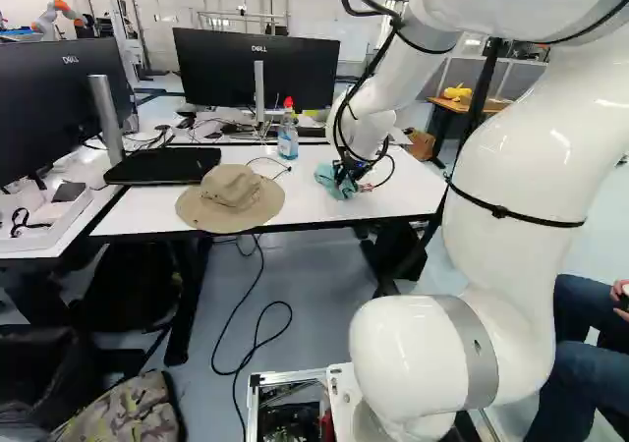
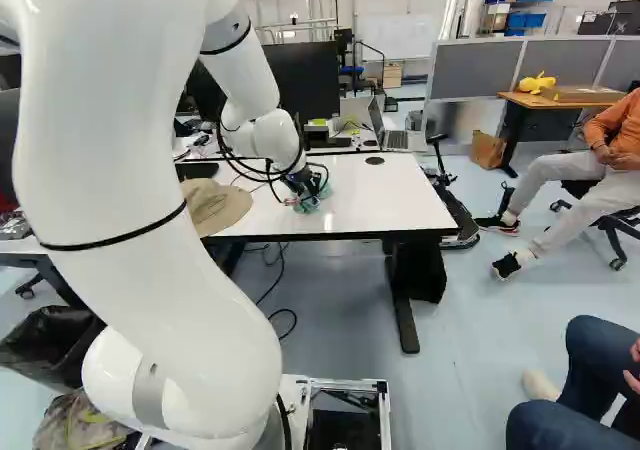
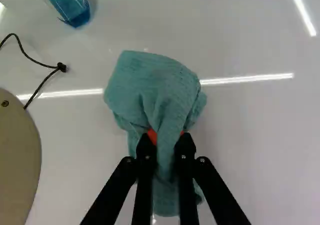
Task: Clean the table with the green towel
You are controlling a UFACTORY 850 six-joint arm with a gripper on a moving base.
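well, hat (image 1: 234, 189) and bottle (image 1: 288, 139) sit near the towel (image 3: 152, 85).

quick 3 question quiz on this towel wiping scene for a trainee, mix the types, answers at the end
1. Multiple choice: what is the gripper shut on?
a) a cable
b) the green towel
c) a keyboard

2. True or false: the hat touches the green towel.

3. Fill in: the bottle standing on the white table holds ____ liquid.

Key: 1 b; 2 false, there is bare tabletop between them; 3 blue.
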